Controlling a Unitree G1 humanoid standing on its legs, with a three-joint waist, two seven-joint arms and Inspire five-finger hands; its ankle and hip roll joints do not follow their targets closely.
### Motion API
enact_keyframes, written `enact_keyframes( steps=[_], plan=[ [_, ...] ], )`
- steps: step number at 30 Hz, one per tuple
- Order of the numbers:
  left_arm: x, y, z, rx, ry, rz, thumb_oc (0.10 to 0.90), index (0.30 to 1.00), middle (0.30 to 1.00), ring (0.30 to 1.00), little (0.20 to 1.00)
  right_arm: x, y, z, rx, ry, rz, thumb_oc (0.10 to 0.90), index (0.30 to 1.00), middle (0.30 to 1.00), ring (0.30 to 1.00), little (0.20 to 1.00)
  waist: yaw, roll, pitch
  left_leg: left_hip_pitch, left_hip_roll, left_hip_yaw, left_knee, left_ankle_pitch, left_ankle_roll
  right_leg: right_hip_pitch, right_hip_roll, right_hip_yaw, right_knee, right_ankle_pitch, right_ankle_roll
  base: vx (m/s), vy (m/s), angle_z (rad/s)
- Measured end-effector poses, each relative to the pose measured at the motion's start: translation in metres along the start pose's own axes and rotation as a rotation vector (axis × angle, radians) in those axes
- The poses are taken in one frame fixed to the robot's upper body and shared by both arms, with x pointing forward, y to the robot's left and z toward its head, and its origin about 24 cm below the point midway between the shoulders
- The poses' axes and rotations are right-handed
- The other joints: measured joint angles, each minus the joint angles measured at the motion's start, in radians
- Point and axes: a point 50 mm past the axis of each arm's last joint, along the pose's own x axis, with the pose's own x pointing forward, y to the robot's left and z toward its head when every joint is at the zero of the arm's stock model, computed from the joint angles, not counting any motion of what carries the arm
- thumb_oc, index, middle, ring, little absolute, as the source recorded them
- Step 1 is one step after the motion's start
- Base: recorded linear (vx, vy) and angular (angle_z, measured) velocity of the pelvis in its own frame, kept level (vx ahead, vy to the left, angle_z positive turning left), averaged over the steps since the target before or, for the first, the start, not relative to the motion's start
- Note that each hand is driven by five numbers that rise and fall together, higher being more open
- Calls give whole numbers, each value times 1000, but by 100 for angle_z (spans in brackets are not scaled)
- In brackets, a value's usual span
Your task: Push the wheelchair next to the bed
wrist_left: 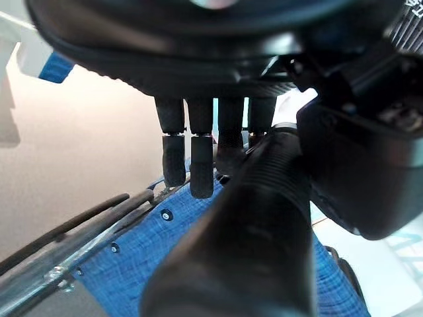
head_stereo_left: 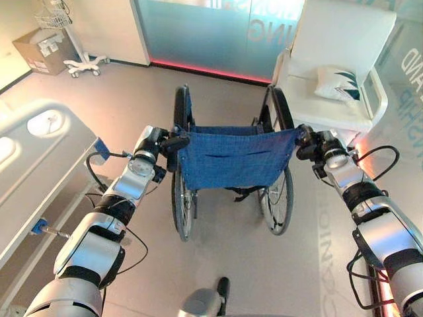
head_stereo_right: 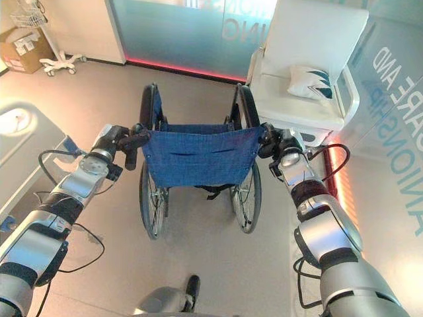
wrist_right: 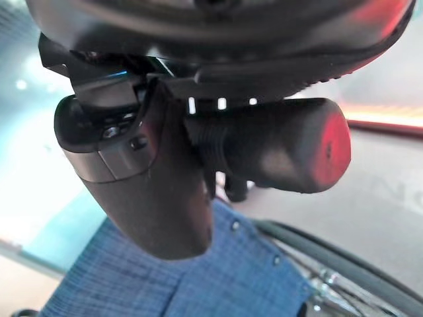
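Both robot hands clamp the wheelchair, the left robot hand curled round its left push handle and the right robot hand round the right one (bed just beside, to the left).

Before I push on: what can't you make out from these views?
- Wheelchair seat and footrests: head views, hidden behind its blue backrest.
- Bed: cut off at the head views' left edge.
- Left hand on push handle: left wrist view, handle hides the fingers' contact.
- Right hand: push handle hides its fingers.
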Motion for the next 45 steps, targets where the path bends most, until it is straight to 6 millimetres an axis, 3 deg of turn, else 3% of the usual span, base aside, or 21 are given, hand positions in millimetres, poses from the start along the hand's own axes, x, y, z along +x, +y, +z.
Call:
enact_keyframes(
  steps=[1,2,3,4,5,7,11,14,15,16,22,25,27,30,33,35,37,40,41,44,45],
  plan=[
    [0,-2,-1,8,5,-2,400,300,300,300,300,-2,0,-1,-7,-18,2,400,300,300,300,300,-11,12,4,9,-1,-17,2,-39,-33,-87,-12,-2,-80,7,-1,590,-326,44],
    [0,3,-2,12,9,3,400,300,300,300,300,-3,0,2,-5,-40,6,400,300,300,300,300,-54,5,10,0,4,54,15,-81,-38,-136,-43,6,-192,40,38,455,-261,56],
    [0,6,-3,14,13,5,400,300,300,300,300,-4,0,2,-7,-43,6,400,300,300,300,300,-68,-1,12,1,7,85,19,-90,-26,-150,-66,9,-250,62,63,396,-212,121],
    [0,5,-5,14,22,-7,400,300,300,300,300,-4,3,2,-7,-35,13,400,300,300,300,300,-114,-23,16,10,-12,100,40,-97,1,-165,-126,32,-403,138,145,379,-203,116],
    [0,4,-6,12,25,-12,400,300,300,300,300,-4,5,0,-7,-20,17,400,300,300,300,300,-133,-43,21,26,-34,54,45,-101,5,-177,-165,38,-524,204,172,299,-147,129],
    [0,7,-5,15,16,-6,400,300,300,300,300,-4,6,0,-7,-10,21,400,300,300,300,300,-154,-60,27,43,-36,7,45,-116,-10,-216,-186,55,-599,264,175,425,-234,77],
    [0,9,-5,5,10,-7,400,300,300,300,300,-3,2,4,-1,-18,10,400,300,300,300,300,-161,-104,12,48,-33,-45,123,-209,-59,-176,-165,97,-490,289,160,564,-311,63],
    [2,1,0,-40,11,-9,400,300,300,300,300,-3,-15,16,-14,-48,-29,400,300,300,300,300,-180,-55,19,50,40,-16,168,-262,-110,-172,-120,105,-404,323,140,573,-272,71],
    [2,-4,-2,-51,15,-15,400,300,300,300,300,-2,-18,14,-28,-41,-27,400,300,300,300,300,-181,-44,15,73,71,18,160,-266,-129,-169,-103,104,-364,302,78,427,-211,59],
    [1,-6,-4,-55,20,-19,400,300,300,300,300,-2,-19,13,-36,-37,-25,400,300,300,300,300,-181,-33,11,84,87,36,153,-267,-135,-167,-91,103,-347,276,71,416,-221,30],
    [2,-8,-3,-72,10,-14,400,300,300,300,300,-2,-25,16,-50,-45,-23,400,300,300,300,300,-147,-30,-7,91,163,153,179,-219,-197,-159,-64,41,-253,161,13,296,-214,26],
    [1,-6,-10,-51,28,-9,400,300,300,300,300,-2,-12,10,-51,-28,12,400,300,300,300,300,-131,-66,-21,-20,184,211,422,-179,-254,-95,-41,23,-327,146,-8,234,-145,8],
    [-2,-6,-21,-32,50,-7,400,300,300,300,300,-2,1,4,-49,-10,43,400,300,300,300,300,-116,-89,-29,-60,193,226,495,-171,-239,-47,-36,29,-373,159,-11,212,-36,-7],
    [-6,-13,-26,-19,42,-28,400,300,300,300,300,-3,9,-8,-52,25,60,400,300,300,300,300,-95,-120,-31,-135,155,254,254,-146,-232,60,-18,57,-500,172,-23,297,12,10],
    [-7,-23,-22,-38,35,-47,400,300,300,300,300,-2,-1,-12,-62,36,31,400,300,300,300,300,-54,-57,-21,-244,188,265,61,-5,-262,126,34,65,-553,173,-20,409,95,-22],
    [-8,-27,-23,-53,36,-60,400,300,300,300,300,-2,-8,-15,-68,43,14,400,300,300,300,300,-27,-20,-13,-272,219,294,10,21,-275,171,50,71,-582,171,-17,361,123,-57],
    [-12,-26,-30,-64,46,-68,400,300,300,300,300,-2,-5,-14,-71,34,23,400,300,300,300,300,-17,-12,-12,-304,228,339,52,22,-275,229,30,48,-614,168,-6,370,142,-55],
    [-13,-22,-29,-60,38,-74,400,300,300,300,300,-2,-3,-14,-75,36,32,400,300,300,300,300,-25,2,-23,-250,218,356,61,17,-273,280,23,27,-611,124,63,385,156,-11],
    [-13,-22,-27,-64,32,-80,400,300,300,300,300,-1,-4,-17,-78,47,34,400,300,300,300,300,-23,21,-43,-196,211,345,13,39,-226,288,21,35,-589,96,95,381,150,-24],
    [-10,-8,-16,-57,-3,-45,400,300,300,300,300,-1,3,-15,-50,37,44,400,300,300,300,300,-19,-74,-42,-181,130,369,32,41,-193,277,-72,48,-532,42,80,360,149,-33],
    [-9,-4,-14,-50,-2,-34,400,300,300,300,300,-1,5,-12,-42,31,47,400,300,300,300,300,-8,-83,-42,-181,117,369,48,40,-164,275,-87,36,-517,43,77,288,172,-38]
  ],
)
